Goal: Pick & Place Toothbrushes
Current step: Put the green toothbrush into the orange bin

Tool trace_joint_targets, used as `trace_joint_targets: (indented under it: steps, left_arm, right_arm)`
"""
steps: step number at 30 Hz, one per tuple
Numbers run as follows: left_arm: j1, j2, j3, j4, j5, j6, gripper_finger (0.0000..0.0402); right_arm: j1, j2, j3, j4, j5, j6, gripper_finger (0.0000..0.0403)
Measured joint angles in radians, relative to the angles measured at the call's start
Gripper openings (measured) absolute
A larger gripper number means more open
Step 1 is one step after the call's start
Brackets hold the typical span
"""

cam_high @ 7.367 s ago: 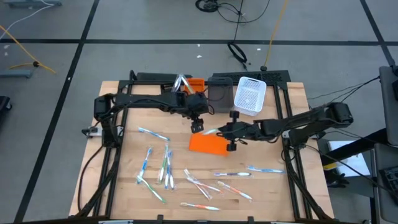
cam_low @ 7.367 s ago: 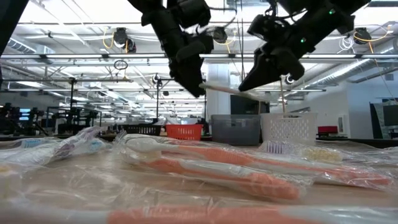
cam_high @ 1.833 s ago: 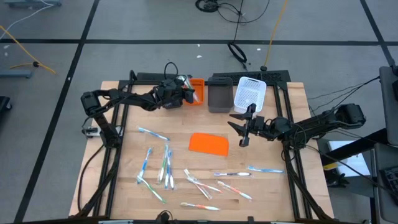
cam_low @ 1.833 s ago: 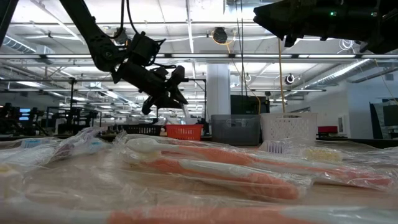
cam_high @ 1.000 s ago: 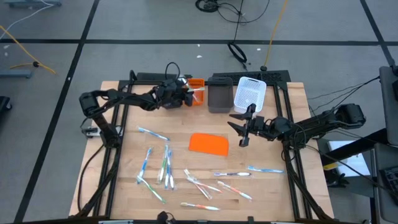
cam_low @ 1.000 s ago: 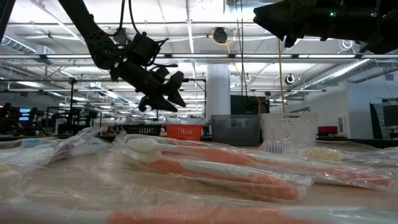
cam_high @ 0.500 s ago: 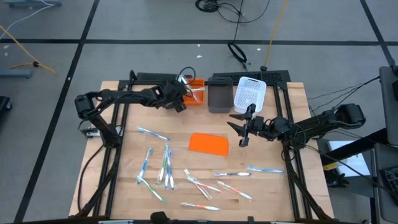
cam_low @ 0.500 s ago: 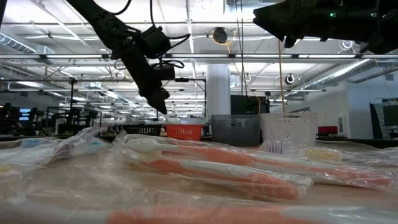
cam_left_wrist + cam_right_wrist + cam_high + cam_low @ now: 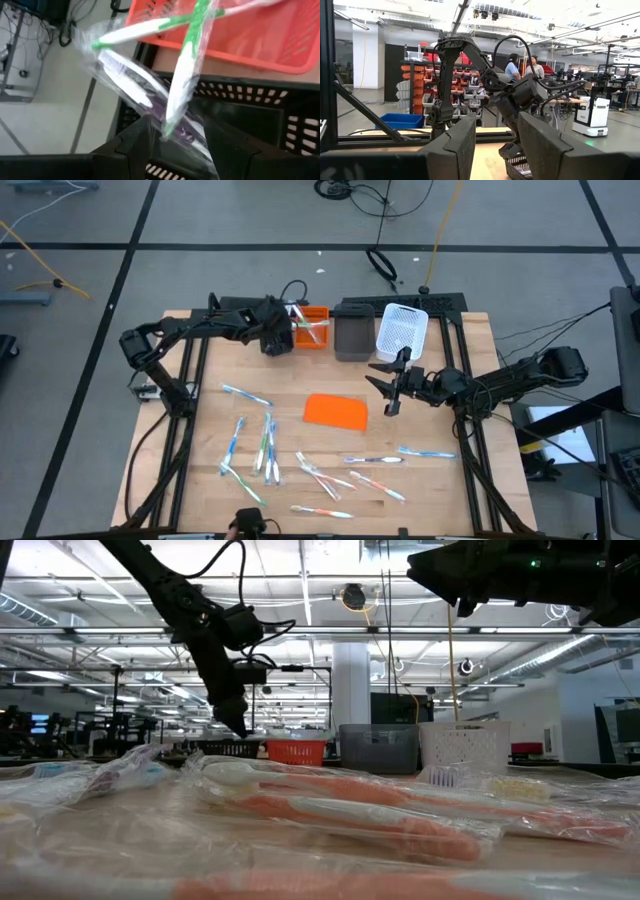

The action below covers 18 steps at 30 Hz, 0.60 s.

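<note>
The left pincer [image 9: 175, 132] is part open at wrapped toothbrushes [image 9: 187, 65] just before the orange bin [image 9: 312, 327]; the right pincer [image 9: 497, 137] hangs apart, empty.

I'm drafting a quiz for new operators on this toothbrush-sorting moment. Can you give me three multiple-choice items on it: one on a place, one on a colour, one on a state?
1. Where is the left gripper?
A. At the orange bin
B. Over the flat orange sheet
C. At the white basket

2. What colour accents the wrapped toothbrush at the left gripper?
A. Blue
B. Green
C. Orange-red

3. What is the right gripper doing?
A. Carrying a toothbrush
B. Pressing on the sheet
C. Hanging open and empty

Answers: 1 A, the high view shows it beside that bin. 2 B, the left wrist view shows green on white. 3 C, its fingers are parted with nothing between.
</note>
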Motion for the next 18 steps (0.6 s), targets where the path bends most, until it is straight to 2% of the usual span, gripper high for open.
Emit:
trace_joint_targets:
  steps: [8,14,18]
  left_arm:
    - [-0.001,0.046,0.0,0.01,0.007,0.063,0.0186]
    - [-0.001,0.066,0.0,0.052,-0.072,0.112,0.0185]
    - [-0.001,0.066,0.0,0.056,-0.07,0.133,0.0151]
  right_arm:
    - [0.0,0.0,0.0,0.0,0.001,0.0,0.0139]
    - [0.0,0.0,0.0,0.0,0.001,0.0,0.0139]
    - [0.0,0.0,0.0,0.0,0.001,0.0,0.0139]
